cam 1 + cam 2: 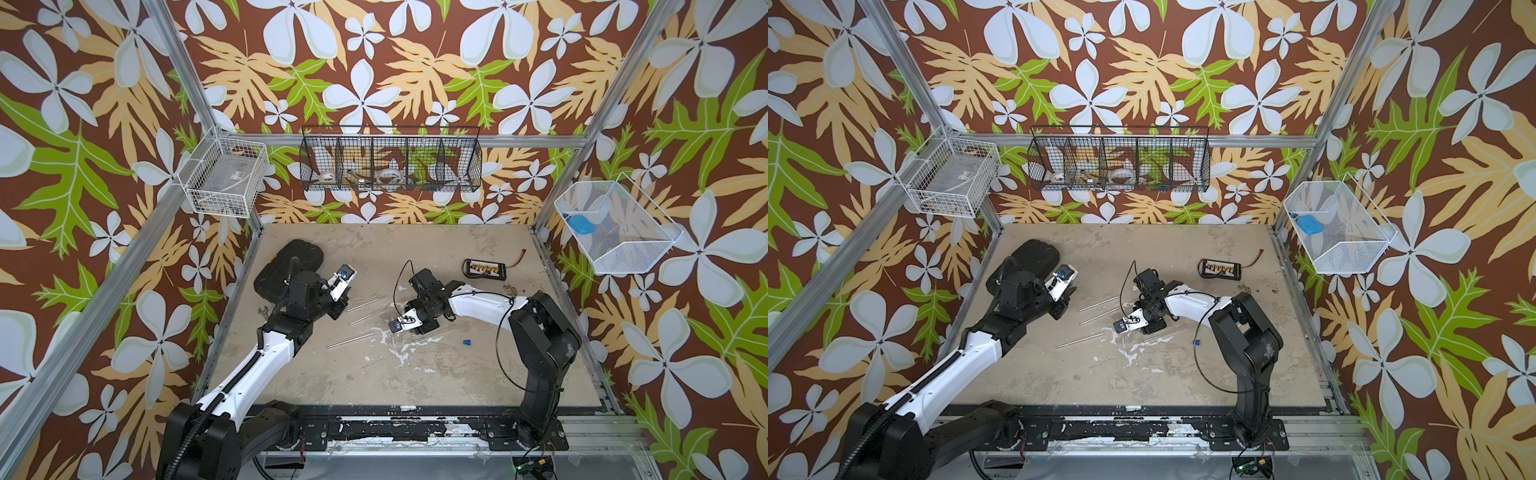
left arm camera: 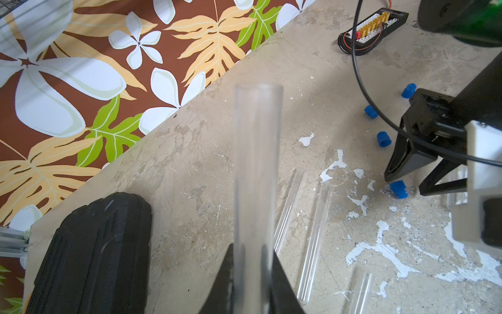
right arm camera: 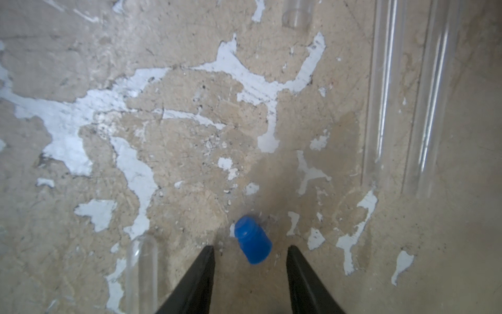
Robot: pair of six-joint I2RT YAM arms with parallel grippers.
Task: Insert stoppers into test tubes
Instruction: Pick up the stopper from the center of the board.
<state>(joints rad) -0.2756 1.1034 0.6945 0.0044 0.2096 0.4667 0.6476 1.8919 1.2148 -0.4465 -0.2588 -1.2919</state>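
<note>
Near the left edge of the tabletop [image 1: 415, 382], the left gripper [image 2: 251, 248] was clamped on one end of a test tube [image 2: 258, 163], which projected past the fingers with its open mouth free. The test tube looked thin, stiff, slick and probably brittle. A low, moderate grip seemed right: a hard squeeze risked cracking it, and a loose one risked letting it slide. Four more tubes [image 1: 351, 338] lay flat near the tabletop's middle.

Among them, the right gripper [image 3: 250, 248] was low over the surface with its jaws apart, one on either side of a blue stopper [image 3: 252, 240] and apparently touching neither side. Small, light and smooth, the stopper lay askew and could roll or squirt out. It was likely best pinched across its broader end, leaving the narrower end free for the tube. Spare stoppers [image 2: 383, 139] lay nearby.
</note>
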